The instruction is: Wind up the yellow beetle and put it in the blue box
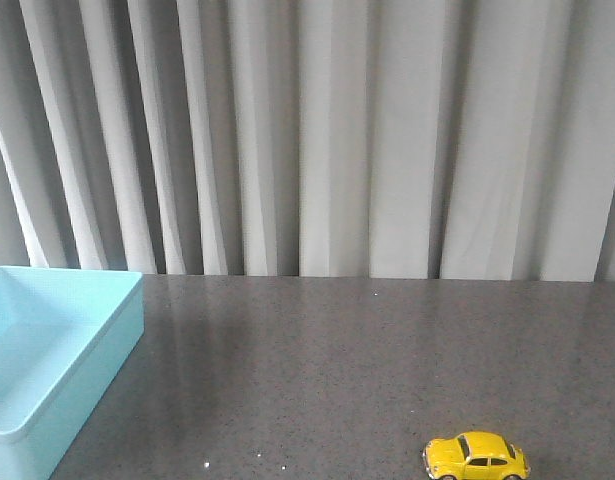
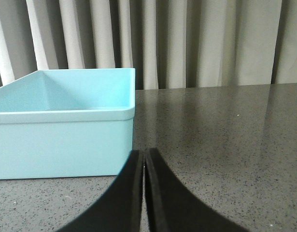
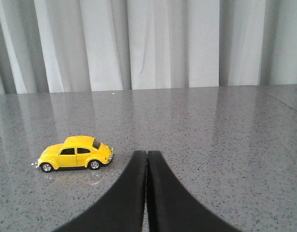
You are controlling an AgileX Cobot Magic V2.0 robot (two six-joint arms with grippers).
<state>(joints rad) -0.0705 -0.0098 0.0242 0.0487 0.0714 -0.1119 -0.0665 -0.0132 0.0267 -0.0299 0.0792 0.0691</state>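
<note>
A small glossy yellow toy Beetle car (image 3: 74,153) stands on the speckled grey tabletop (image 1: 367,360) beside the right gripper's (image 3: 147,155) pressed-together, empty black fingers, while the left gripper (image 2: 144,153), apparently equally closed, faces the pale turquoise plastic tray (image 2: 66,140).

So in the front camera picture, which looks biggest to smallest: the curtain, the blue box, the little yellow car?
1. The grey curtain, filling the whole back.
2. The blue box, though the frame cuts it off.
3. The yellow beetle, far the smallest.
</note>
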